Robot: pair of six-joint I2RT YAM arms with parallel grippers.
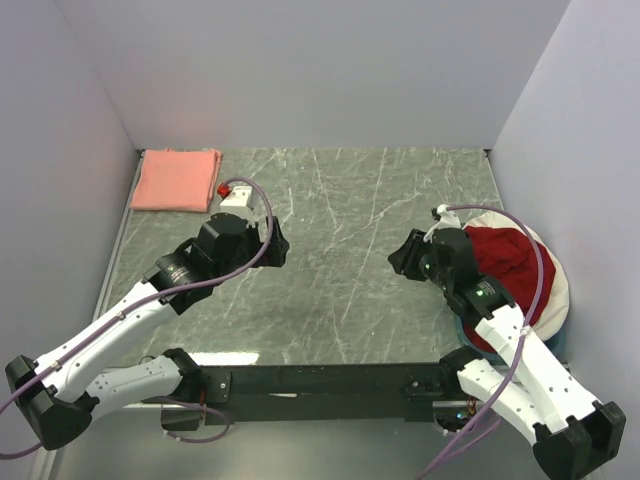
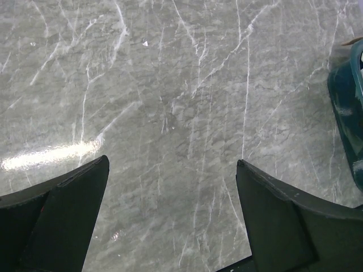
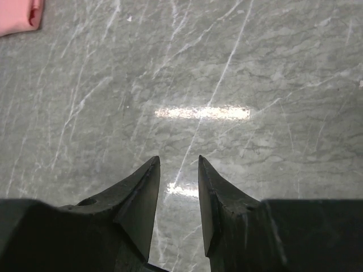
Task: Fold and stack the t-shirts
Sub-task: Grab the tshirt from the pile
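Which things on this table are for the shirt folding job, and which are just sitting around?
For the job:
- pink shirt, folded, far left corner
- red shirt, bunched up in the basket

Just there:
- basket, at the right edge
- table, grey marble top

Overhead camera looks down from behind; both wrist cameras closely face the same tabletop (image 1: pixel 350 260).

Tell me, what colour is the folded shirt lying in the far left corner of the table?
Salmon pink. The folded t-shirt shows best in the top external view.
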